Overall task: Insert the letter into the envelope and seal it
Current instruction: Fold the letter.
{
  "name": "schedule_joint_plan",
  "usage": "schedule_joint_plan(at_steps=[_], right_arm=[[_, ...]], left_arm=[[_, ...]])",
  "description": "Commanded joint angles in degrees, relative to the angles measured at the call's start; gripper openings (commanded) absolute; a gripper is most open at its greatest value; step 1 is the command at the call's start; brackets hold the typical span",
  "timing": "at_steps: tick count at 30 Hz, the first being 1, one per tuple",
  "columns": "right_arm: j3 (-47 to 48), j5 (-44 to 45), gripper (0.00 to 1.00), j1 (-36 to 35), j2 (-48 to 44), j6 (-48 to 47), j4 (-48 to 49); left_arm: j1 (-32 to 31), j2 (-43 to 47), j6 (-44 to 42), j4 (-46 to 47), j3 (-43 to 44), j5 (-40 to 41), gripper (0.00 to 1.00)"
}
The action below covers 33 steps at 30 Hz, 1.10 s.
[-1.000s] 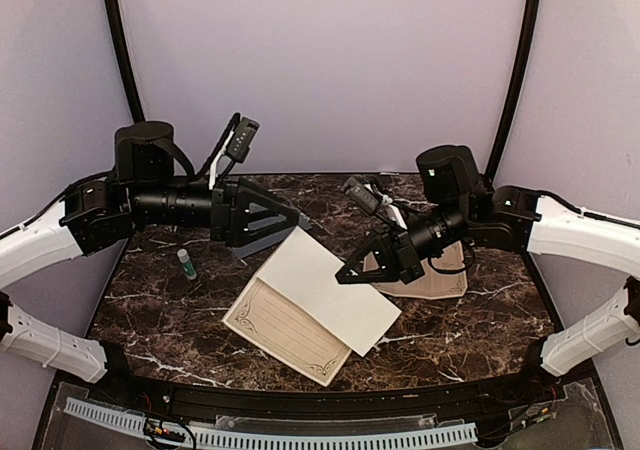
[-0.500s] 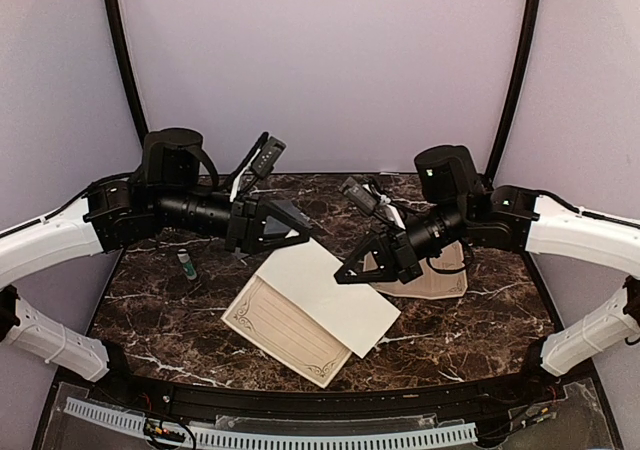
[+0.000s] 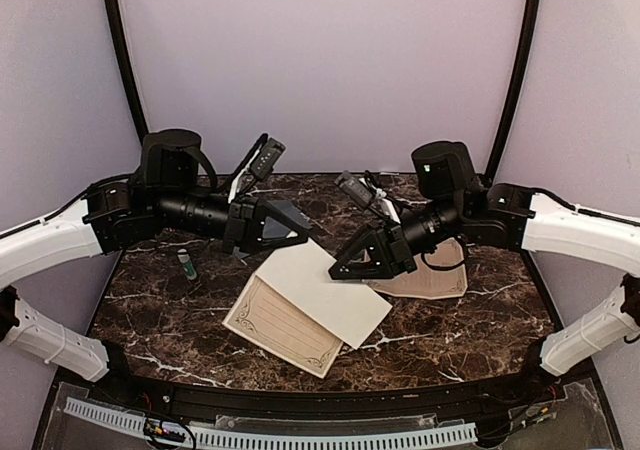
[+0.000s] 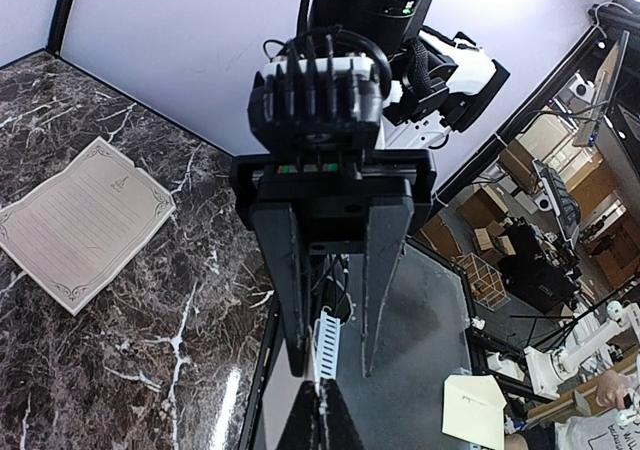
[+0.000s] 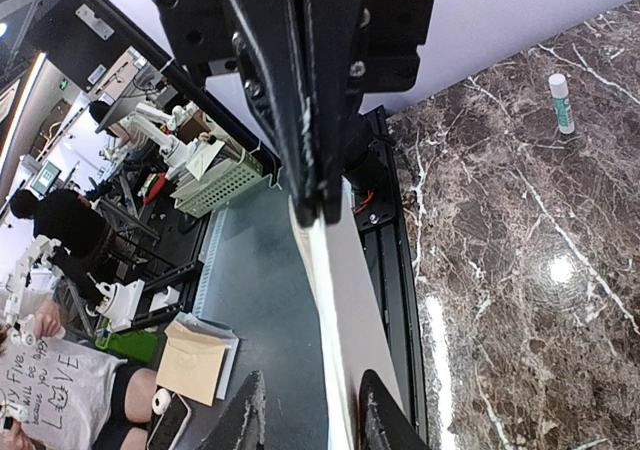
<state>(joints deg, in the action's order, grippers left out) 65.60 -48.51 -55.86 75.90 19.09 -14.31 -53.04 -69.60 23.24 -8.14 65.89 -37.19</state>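
Note:
The letter [image 3: 322, 295] is a cream sheet folded over itself, its bordered half [image 3: 275, 325] hanging above the marble and its blank half lifted toward the arms. My left gripper [image 3: 303, 238] is shut on the raised far-left edge of the letter, whose thin edge runs between the tips of my left gripper [image 4: 322, 415]. My right gripper [image 3: 336, 269] stands at the sheet's right edge with its jaws apart. In the right wrist view the letter [image 5: 345, 310] runs edge-on between the spread tips of my right gripper [image 5: 312, 415]. The envelope lies on the marble behind my left gripper.
A second cream bordered sheet [image 3: 432, 280] lies under the right arm, also seen flat on the marble as the bordered sheet [image 4: 85, 220]. A white-capped glue stick [image 3: 186, 263] lies at the left. The table's front rail [image 3: 270, 436] runs below.
My left gripper swung in and closed on the letter's far edge. My right gripper's jaws have parted from their grip, and the sheet sits slightly further up the picture and further left.

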Motion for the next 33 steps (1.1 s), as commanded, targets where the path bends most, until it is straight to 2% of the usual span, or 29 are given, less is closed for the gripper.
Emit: schedule_joint_plan(at_steps=[1, 6, 18, 24, 33], right_arm=[[2.80, 0.24, 0.31, -0.40, 1.82, 1.22, 4.84], [4.57, -0.13, 0.29, -0.39, 3.93, 2.71, 8.00], [5.40, -0.32, 0.00, -0.56, 5.57, 4.21, 10.64], [3.33, 0.16, 0.00, -0.71, 4.58, 3.43, 8.01], [0.32, 1.32, 0.00, -0.77, 2.19, 2.70, 4.37]], left_arm=[[-0.17, 1.64, 0.26, 1.77, -1.00, -1.15, 0.00], [-0.21, 2.09, 0.35, 1.67, -1.41, -1.19, 0.00], [-0.21, 2.98, -0.59, -0.37, -2.00, 2.04, 0.00], [0.19, 5.43, -1.67, -0.62, -1.50, 6.85, 0.00], [3.74, 6.77, -3.04, -4.23, -0.37, 7.68, 0.00]])
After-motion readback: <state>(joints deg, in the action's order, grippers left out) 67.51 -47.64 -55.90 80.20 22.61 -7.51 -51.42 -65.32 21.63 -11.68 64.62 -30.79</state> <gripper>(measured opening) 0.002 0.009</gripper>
